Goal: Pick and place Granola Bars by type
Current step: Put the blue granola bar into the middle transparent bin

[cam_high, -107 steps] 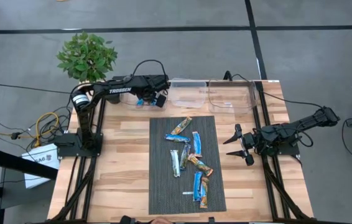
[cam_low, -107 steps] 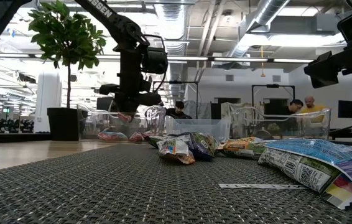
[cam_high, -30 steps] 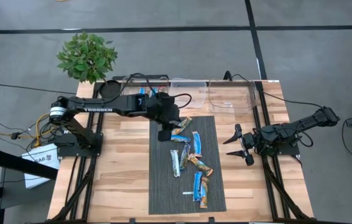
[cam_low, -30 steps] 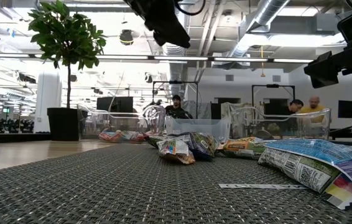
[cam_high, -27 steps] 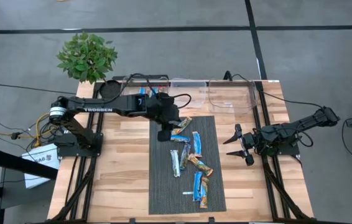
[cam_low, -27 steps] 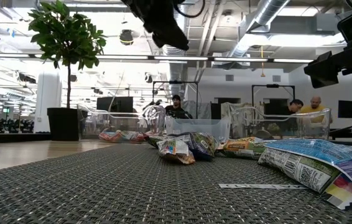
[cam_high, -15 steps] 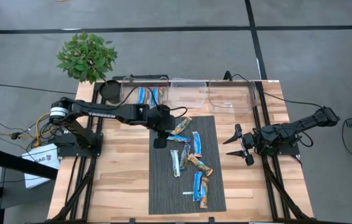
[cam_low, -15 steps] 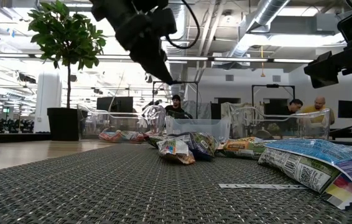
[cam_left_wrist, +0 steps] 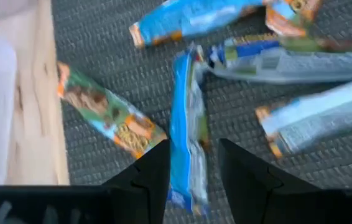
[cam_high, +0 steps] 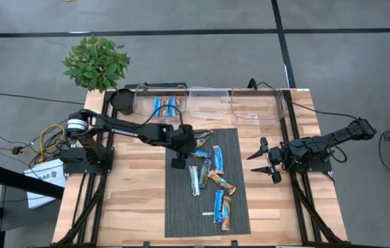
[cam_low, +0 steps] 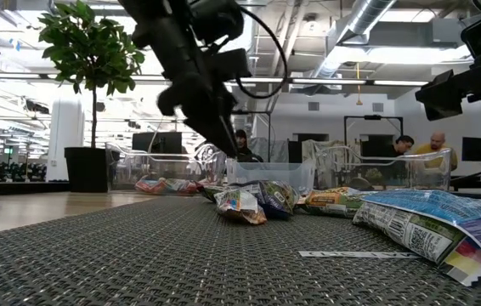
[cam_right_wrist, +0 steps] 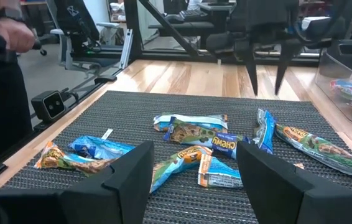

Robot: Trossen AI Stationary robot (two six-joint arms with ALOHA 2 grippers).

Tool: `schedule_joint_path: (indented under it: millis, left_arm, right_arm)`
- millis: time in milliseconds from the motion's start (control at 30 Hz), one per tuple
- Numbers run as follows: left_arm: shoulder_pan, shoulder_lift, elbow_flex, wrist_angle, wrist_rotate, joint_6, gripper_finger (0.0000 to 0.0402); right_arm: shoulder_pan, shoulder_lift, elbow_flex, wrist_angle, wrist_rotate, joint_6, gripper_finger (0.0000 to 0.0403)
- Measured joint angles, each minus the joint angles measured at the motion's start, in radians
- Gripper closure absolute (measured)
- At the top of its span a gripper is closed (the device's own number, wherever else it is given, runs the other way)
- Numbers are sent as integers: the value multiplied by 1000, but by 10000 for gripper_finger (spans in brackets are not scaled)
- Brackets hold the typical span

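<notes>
Several granola bars in blue, orange-brown and silvery wrappers lie scattered flat on the dark woven mat (cam_high: 207,207). My left gripper (cam_high: 189,149) hangs open just above the mat's far-left part, pointing down. Its fingers (cam_left_wrist: 158,167) stand on either side of a blue bar (cam_left_wrist: 186,140) without touching it; the same bar (cam_high: 196,153) lies on the mat in the high view. From the right wrist view the left gripper (cam_right_wrist: 267,74) hovers over the bars. My right gripper (cam_high: 268,160) waits open above the wood right of the mat.
Three clear bins stand along the far edge: the left bin (cam_high: 148,96) holds blue bars (cam_high: 162,107); beside it are a middle bin (cam_high: 209,93) and a right bin (cam_high: 281,103). An orange-brown bar (cam_left_wrist: 104,115) lies close beside the left gripper. A potted plant (cam_high: 96,62) stands beyond the far-left corner.
My left gripper has come down from high over the mat's far part to just above the bars, shifting slightly toward the near edge as the arm lowered. The bars have stayed in place.
</notes>
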Motion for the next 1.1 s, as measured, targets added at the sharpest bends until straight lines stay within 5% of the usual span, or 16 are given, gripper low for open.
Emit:
schedule_joint_path:
  millis: [1100]
  left_arm:
    - [-3, 181, 60, 78, -28, 96, 274]
  right_arm:
    - [0, 8, 0, 2, 0, 0, 182]
